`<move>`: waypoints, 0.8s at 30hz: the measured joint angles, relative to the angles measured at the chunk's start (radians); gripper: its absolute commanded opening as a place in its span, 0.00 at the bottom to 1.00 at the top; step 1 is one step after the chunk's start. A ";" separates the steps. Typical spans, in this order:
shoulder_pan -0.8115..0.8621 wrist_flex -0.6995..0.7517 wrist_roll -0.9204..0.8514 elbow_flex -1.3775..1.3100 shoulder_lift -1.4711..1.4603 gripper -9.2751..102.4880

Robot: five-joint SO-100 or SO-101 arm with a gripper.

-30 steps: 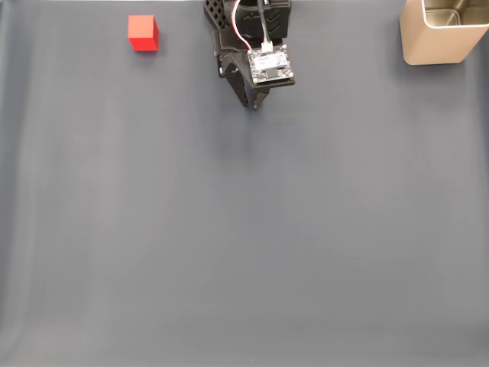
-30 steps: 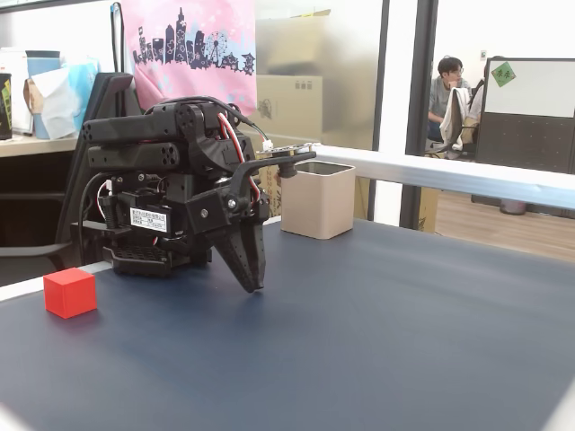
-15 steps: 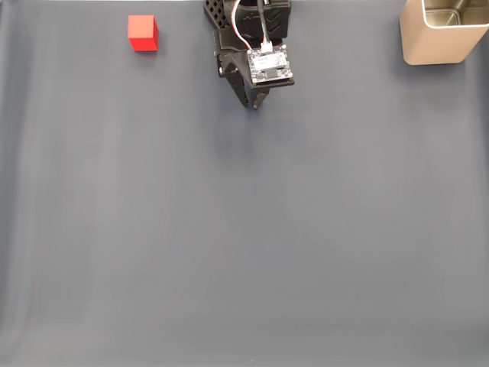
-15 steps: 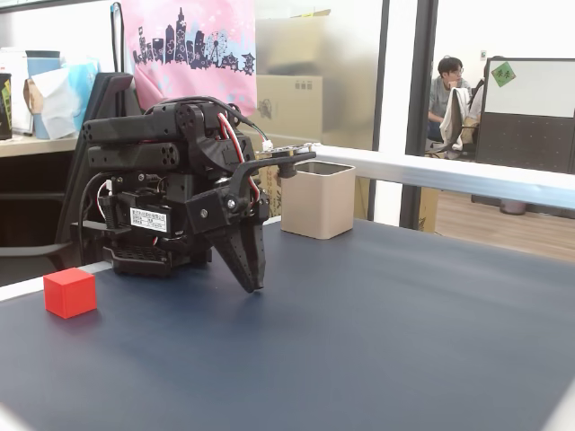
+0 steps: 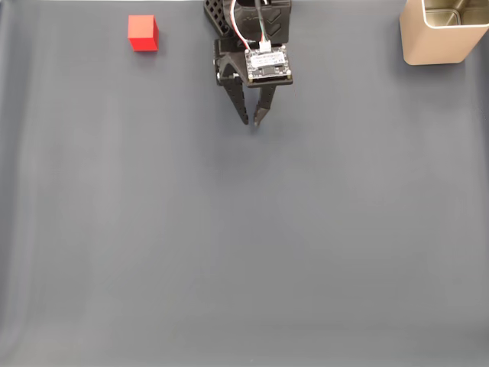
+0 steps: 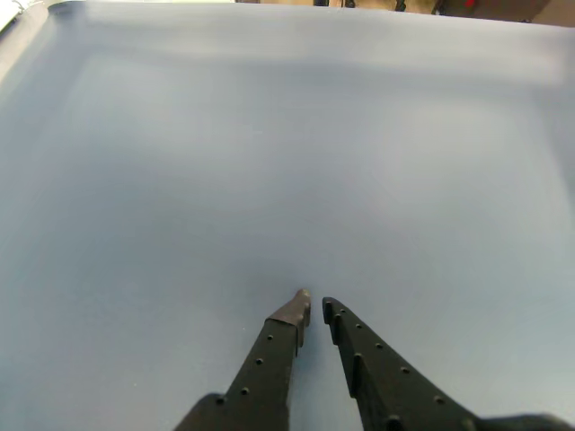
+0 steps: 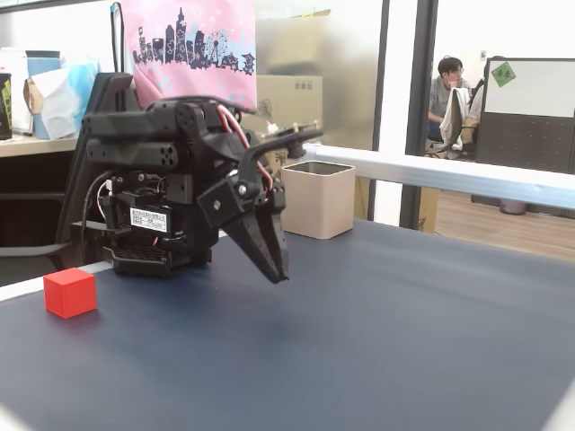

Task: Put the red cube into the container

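From my remote seat, my arm's gripper [image 5: 251, 121] hangs above bare grey table [image 5: 244, 252] with its fingers parted by a narrow gap and grasping nothing, the tips showing slightly apart in the wrist view [image 6: 313, 310]. The red cube [image 5: 143, 33] sits well off at the top left of a fixed view, the beige container [image 5: 443, 32] in the opposite top right corner

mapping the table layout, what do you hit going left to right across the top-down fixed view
red cube → gripper, jaws a little apart and holding nothing → container at the right edge, all along the top of the dark mat.
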 measured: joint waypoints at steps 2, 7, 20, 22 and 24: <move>0.021 -0.003 0.002 -0.077 -0.086 0.09; 0.098 0.064 0.003 -0.333 -0.324 0.09; 0.460 0.488 0.132 -0.914 -0.770 0.10; 0.552 0.503 0.144 -0.945 -0.796 0.10; 0.655 0.511 0.146 -0.968 -0.821 0.12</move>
